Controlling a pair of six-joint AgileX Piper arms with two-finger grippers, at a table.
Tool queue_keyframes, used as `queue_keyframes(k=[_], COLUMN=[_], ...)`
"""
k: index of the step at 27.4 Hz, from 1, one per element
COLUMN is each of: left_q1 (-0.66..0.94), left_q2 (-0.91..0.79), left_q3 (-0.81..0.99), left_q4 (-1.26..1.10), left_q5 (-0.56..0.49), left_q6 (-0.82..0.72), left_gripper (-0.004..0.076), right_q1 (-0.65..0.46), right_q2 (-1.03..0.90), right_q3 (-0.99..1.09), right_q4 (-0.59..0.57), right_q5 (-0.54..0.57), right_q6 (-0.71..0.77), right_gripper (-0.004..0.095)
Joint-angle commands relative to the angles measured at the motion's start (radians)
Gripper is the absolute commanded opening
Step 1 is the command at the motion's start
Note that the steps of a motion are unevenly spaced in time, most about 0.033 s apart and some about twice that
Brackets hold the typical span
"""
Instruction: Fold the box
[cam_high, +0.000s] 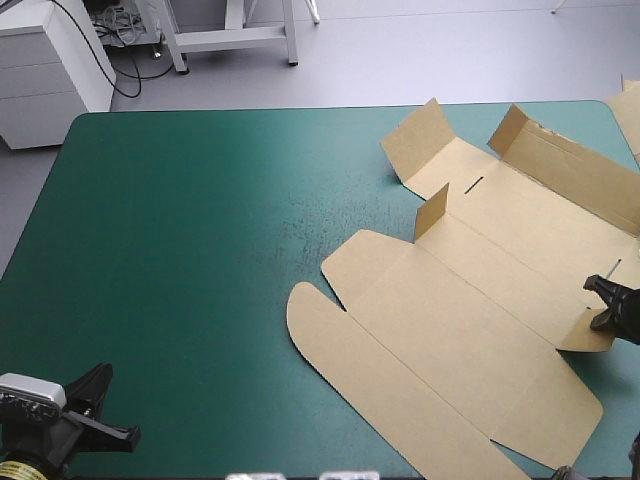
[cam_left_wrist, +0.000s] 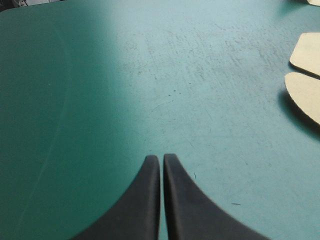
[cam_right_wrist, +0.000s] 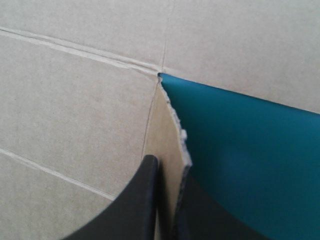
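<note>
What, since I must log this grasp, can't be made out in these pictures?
High view: the box runs past the picture's right edge, which also cuts off part of the right pincer.
Right wrist view: the gripped flap hides much of one finger.
Left wrist view: only two rounded box tips show.

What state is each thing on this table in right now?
box: mostly flat, unfolded, with far flaps raised.
side flap: lifted and pinched.
right tool: shut on the box's side flap.
left tool: shut, empty, over bare teal-green cover.
</note>
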Motion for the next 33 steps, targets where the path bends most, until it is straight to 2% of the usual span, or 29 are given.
queue_keyframes(k=[1, 5, 8, 13, 18, 22, 26, 30, 33], left_q1=[0.002, 0.002, 0.002, 0.002, 0.002, 0.002, 0.002, 0.002, 0.002], left_q2=[0.017, 0.017, 0.017, 0.017, 0.017, 0.017, 0.017, 0.017, 0.017], left_q3=[-0.019, -0.019, -0.019, -0.019, -0.019, -0.019, -0.019, -0.019, -0.019], left_q4=[0.011, 0.011, 0.011, 0.011, 0.011, 0.011, 0.011, 0.011, 0.011], left_q5=[-0.067, -0.067, -0.067, -0.067, -0.067, -0.067, -0.067, -0.067, -0.067], left_q6=[-0.001, -0.001, -0.001, -0.001, -0.001, -0.001, -0.001, -0.001, -0.001], left_gripper=[0.0006, 0.0006, 0.0006, 0.0006, 0.0006, 0.0006, 0.0006, 0.0006, 0.0006], right_q1=[-0.007, 0.024, 0.104, 0.277, 0.365, 0.415, 0.505, 0.681, 0.796], right_q2=[-0.026, -0.026, -0.026, 0.002, 0.107, 0.215, 0.305, 0.393, 0.419], right_q3=[-0.020, -0.055, -0.116, -0.289, -0.483, -0.629, -0.721, -0.795, -0.868], right_q4=[-0.039, -0.045, -0.089, -0.246, -0.262, -0.262, -0.304, -0.382, -0.398], right_q5=[0.014, 0.047, 0.056, 0.068, 0.141, 0.231, 0.228, 0.228, 0.228], right_q6=[-0.065, -0.109, -0.112, -0.043, -0.050, -0.124, -0.170, -0.341, -0.416], right_gripper=[-0.0016, -0.0016, -0.0016, -0.0016, -0.0016, -0.0016, -0.0016, -0.0018, -0.0018])
